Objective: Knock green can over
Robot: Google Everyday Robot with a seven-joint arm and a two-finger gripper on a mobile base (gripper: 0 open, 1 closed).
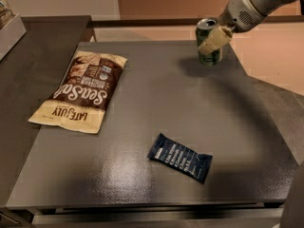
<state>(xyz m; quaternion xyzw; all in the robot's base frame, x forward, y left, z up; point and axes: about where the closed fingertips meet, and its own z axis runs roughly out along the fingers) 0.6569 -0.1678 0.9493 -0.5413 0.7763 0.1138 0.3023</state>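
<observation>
The green can (205,49) is held upright at the far right of the dark table (142,184); its silver top rim shows. My gripper (216,39) reaches in from the upper right and is closed on the can. One pale finger (214,41) lies across the can's front right side, and the other is hidden behind the can. Whether the can's base touches the table I cannot tell.
A brown-and-cream chip bag (80,91) lies flat at the left of the table. A dark blue snack bar wrapper (180,157) lies near the front middle. A darker counter (28,56) adjoins on the left. The table's right edge runs just beyond the can.
</observation>
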